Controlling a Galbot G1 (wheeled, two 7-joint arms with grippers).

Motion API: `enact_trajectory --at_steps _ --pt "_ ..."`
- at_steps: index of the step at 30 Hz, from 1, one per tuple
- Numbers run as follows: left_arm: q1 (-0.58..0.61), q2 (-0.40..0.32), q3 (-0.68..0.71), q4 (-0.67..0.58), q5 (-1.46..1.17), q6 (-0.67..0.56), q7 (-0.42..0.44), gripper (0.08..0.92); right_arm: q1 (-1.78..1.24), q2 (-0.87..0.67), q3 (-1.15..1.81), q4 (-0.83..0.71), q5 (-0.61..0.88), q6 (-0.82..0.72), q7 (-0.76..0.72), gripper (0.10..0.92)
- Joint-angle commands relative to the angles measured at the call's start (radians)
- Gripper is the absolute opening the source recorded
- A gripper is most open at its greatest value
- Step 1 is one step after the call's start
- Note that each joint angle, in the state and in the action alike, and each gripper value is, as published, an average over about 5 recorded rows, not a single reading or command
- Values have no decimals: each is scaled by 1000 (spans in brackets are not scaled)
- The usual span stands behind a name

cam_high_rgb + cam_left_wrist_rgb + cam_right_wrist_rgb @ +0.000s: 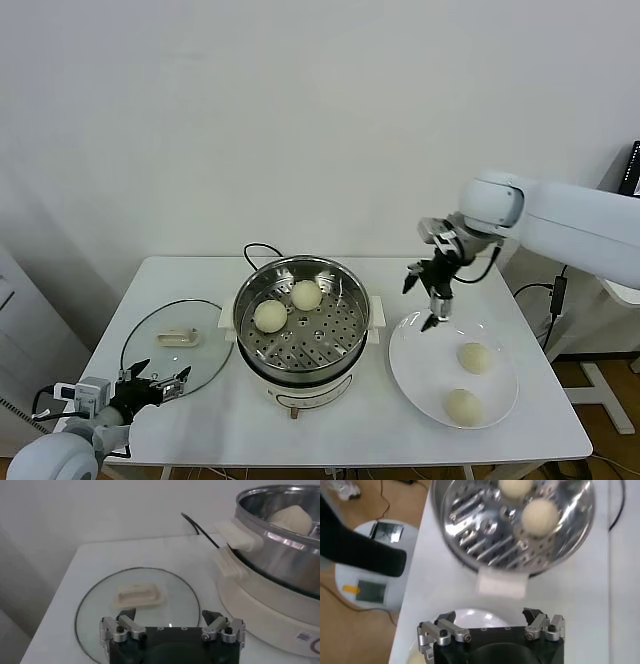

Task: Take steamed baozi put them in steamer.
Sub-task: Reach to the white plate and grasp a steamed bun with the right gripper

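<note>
You're halfway: two baozi (288, 305) sit in the steamer (350, 290), two wait on the plate (410, 365) (right end effector (424, 300) spread, empty, above its rim; left end effector (150, 380) parked, spread)

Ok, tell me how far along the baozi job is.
Half done. Two baozi already sit on the steamer tray. Two more wait on the plate. Nothing is in hand: the right gripper hangs open and empty over the plate's near-steamer edge, and the left gripper is parked open by the glass lid, which is off.
</note>
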Motion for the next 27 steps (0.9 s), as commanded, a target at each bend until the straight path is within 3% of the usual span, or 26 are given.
enact_trajectory --at_steps 1,27 --pt "3 1 -4 1 -2 0 0 823 -98 -124 12 34 -105 35 -25 823" --pt "15 -2 -6 -2 1 2 1 823 -379 -181 173 15 -226 47 -9 823"
